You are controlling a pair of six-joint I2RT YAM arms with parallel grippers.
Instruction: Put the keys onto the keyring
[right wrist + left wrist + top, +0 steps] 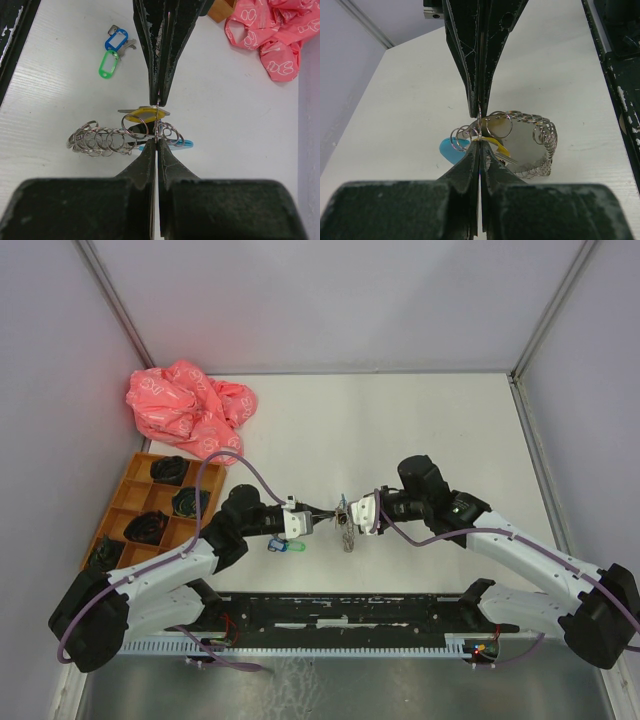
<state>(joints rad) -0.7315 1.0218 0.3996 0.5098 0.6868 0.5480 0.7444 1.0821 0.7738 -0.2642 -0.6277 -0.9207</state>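
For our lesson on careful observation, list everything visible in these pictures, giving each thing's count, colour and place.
table: one, white, underneath everything.
keyring: one, silvery rings with light-blue piece, centre.
yellow-tagged key: one, yellow, at the keyring.
blue-tagged key: one, blue, on table, left of centre.
green-tagged key: one, green, beside the blue one.
bag: one, pink, far left.
tray: one, orange, left edge.
left end effector, right end effector: two, black, shut on keyring.
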